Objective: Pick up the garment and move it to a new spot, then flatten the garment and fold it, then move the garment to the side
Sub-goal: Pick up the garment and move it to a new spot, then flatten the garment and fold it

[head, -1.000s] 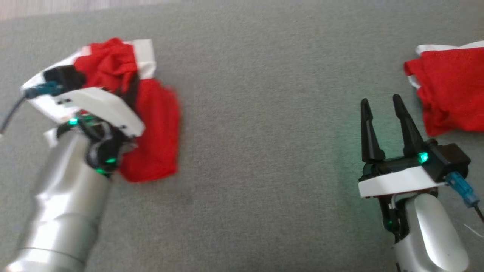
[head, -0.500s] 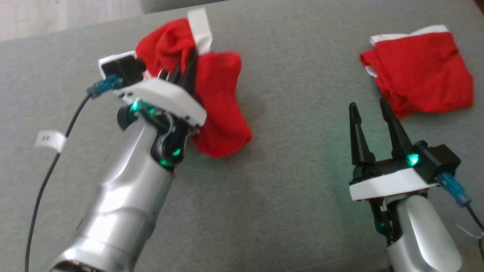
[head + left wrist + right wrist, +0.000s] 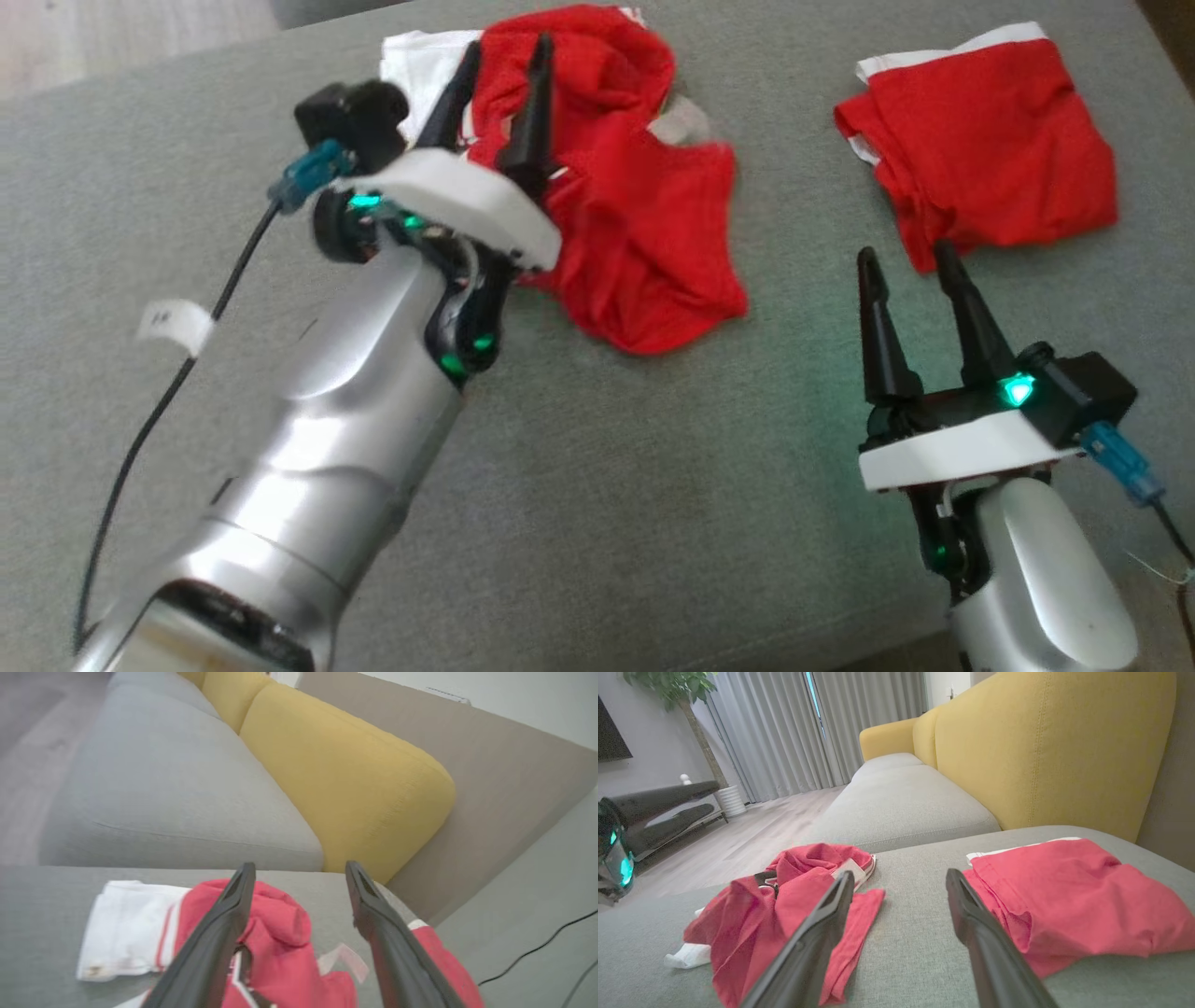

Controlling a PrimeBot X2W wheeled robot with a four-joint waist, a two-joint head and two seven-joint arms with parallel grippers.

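A crumpled red garment (image 3: 644,224) with white trim lies on the grey cushion (image 3: 653,485), at the upper middle of the head view. My left gripper (image 3: 506,45) stands open over its left part, fingers apart and holding nothing. The left wrist view shows the red cloth (image 3: 280,933) and its white part (image 3: 126,924) beneath the spread fingers (image 3: 224,924) of my left gripper (image 3: 300,865). My right gripper (image 3: 904,252) is open at the lower right, clear of both cloths. In the right wrist view the crumpled garment (image 3: 784,905) lies left of that gripper (image 3: 900,873).
A second, folded red garment (image 3: 990,149) lies at the upper right, just beyond my right gripper, and shows as a folded red cloth (image 3: 1064,900) in the right wrist view. A yellow backrest (image 3: 1041,742) rises behind it. A black cable (image 3: 168,392) with a white tag (image 3: 173,322) trails left.
The head camera has shifted. My left gripper, shut on the garment before, has let it go and opened. The garment now lies more spread on the cushion. The right gripper stays open.
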